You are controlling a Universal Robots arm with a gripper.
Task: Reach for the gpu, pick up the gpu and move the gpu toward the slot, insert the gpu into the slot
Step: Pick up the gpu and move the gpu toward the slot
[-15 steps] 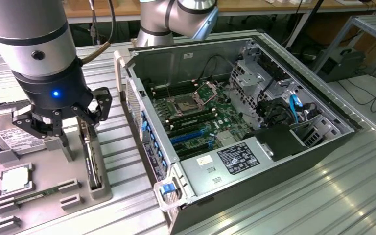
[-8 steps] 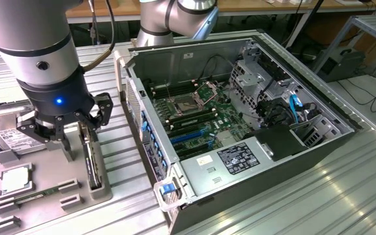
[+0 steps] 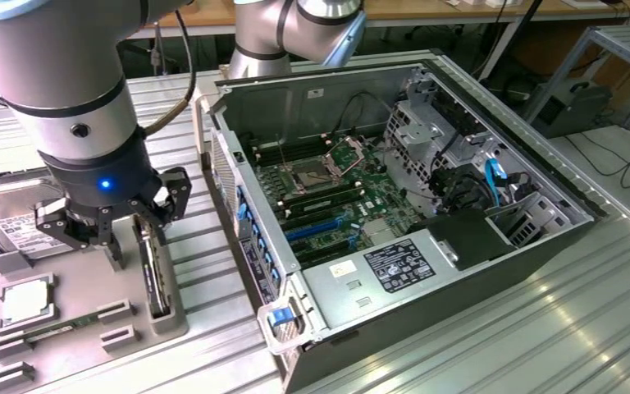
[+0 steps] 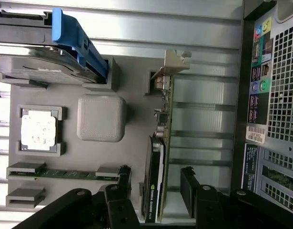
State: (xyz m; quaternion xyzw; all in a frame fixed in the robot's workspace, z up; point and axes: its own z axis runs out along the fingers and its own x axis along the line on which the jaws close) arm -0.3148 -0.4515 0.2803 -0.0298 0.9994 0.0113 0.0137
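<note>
Gpu (image 3: pixel 160 277) is standing on edge in the grey holder (image 3: pixel 173 324) at the lower left of the exterior frame, well apart from the blue slot (image 3: pixel 317 226) inside the open case (image 3: pixel 293 103). Gripper (image 3: pixel 134 246) is hovering low over it, jaws apart and straddling the card, no contact evident. Assessment: reach is nearing completion; pickup not yet made. Closing is calling for square, centred finger placement.
</note>
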